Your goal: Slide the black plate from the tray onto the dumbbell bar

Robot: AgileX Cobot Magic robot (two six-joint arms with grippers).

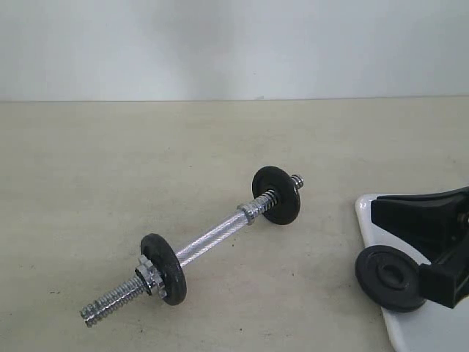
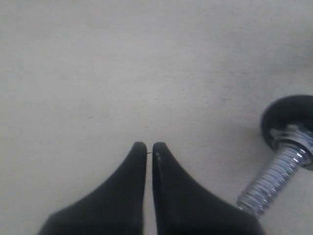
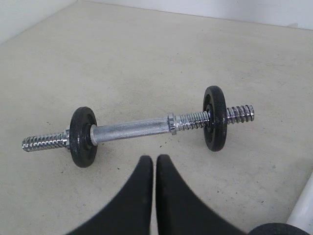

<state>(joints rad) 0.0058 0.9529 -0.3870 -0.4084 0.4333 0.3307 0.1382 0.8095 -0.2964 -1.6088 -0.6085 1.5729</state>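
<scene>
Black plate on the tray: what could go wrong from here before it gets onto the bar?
1. The black plate lies flat at the edge of the tray; the right gripper, shut, could knock it off rather than grip it.
2. The dumbbell bar rests loose on its two mounted discs, so pushing onto a threaded end may roll it.

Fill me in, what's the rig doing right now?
Nothing is gripped yet. The dumbbell bar lies on the table with two black discs on it, one towards each end. The black plate lies flat on the tray, with the right gripper beside it. The left gripper hangs over bare table near one bar end. Both are shut and empty.
</scene>
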